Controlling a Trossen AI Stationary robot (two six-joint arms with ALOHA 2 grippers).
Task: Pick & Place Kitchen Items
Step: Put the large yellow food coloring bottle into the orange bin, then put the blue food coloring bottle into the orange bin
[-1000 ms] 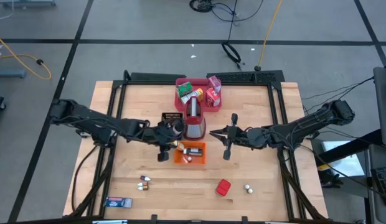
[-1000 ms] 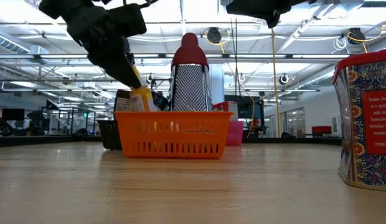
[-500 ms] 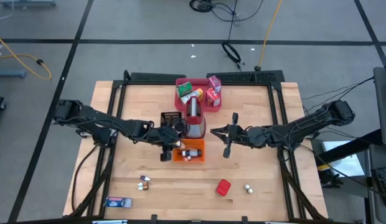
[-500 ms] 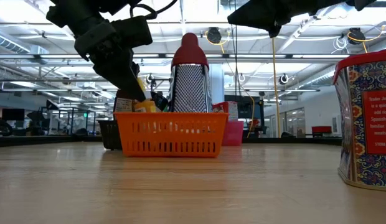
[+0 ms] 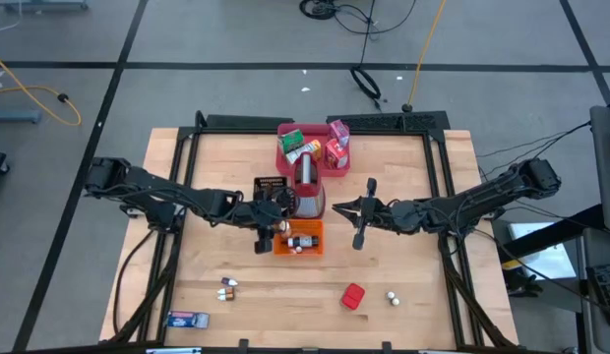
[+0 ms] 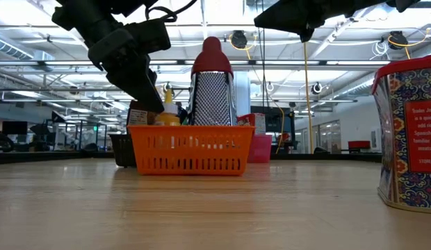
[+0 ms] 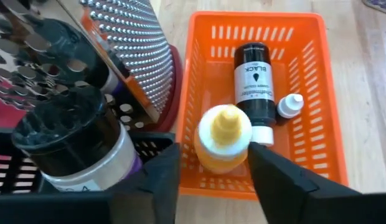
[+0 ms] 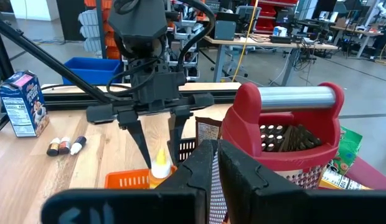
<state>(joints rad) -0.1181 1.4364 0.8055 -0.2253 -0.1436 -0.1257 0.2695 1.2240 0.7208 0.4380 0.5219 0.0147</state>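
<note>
A: State the hazard at the left gripper (image 7: 211, 165).

B: Its fingers stand spread on either side of the yellow bottle (image 7: 223, 137), which is upright in the orange basket (image 5: 311, 249); whether a pad is touching it cannot be told; if so, lifting away could tip it onto the black bottle (image 7: 254, 84) lying beside it, or onto the small white dropper (image 7: 289, 106).

A: Further right?

B: The red-topped grater (image 5: 306, 192) stands just behind the basket, and the black basket (image 5: 269, 187) sits beside it (little room for a retreat); a sideways move could knock either; the right gripper (image 8: 213, 163) hangs pinched together, holding nothing, near the grater's other side.

A: Surface and surroundings?

B: A pale wooden table (image 5: 433, 305); loose items lie along the near edge: a blue carton (image 5: 187, 319), tiny bottles (image 5: 227, 287), a red tin (image 5: 353, 296), small shakers (image 5: 392, 296); beyond it, a grey taped floor with cables; the low view shows an open workshop with ceiling lights.
</note>
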